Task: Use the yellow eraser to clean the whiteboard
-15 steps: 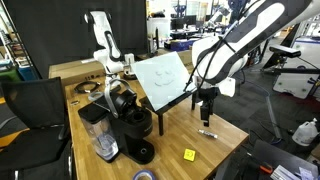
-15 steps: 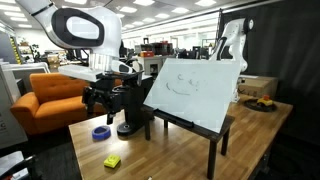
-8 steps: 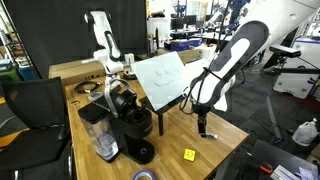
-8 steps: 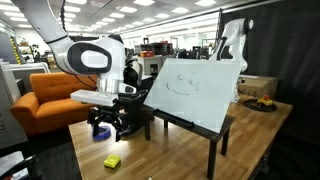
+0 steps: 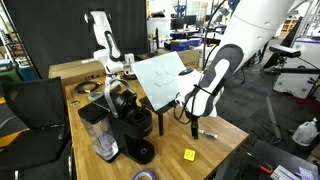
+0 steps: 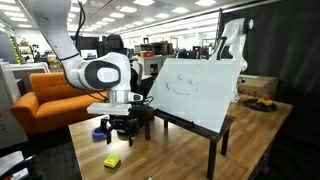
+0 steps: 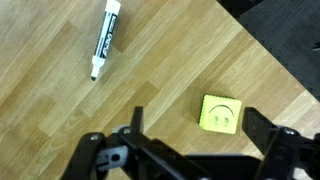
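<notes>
While your gripper (image 7: 193, 120) hangs over the wooden table (image 7: 60, 110) with its jaws spread wide and nothing between them, the yellow eraser (image 7: 222, 112) lies flat on the wood below. In the wrist view it falls inside the span of the jaws but off centre, close to the finger (image 7: 262, 128) on that picture's right-hand side. The eraser is square, so it gives you no long axis to line up with, and its sides look only slightly turned against the line of the jaws. By this reading, you need a small sideways shift toward the eraser to centre it, then a straight descent. Beyond the eraser, toward the top left of the wrist view, the black marker pen (image 7: 105, 38) lies well apart from it, likely clear of the closing path. Farther from the eraser again, in an exterior view, the whiteboard (image 6: 195, 90) stands tilted on its black stand, with faint marks on its face, not yet wiped.
</notes>
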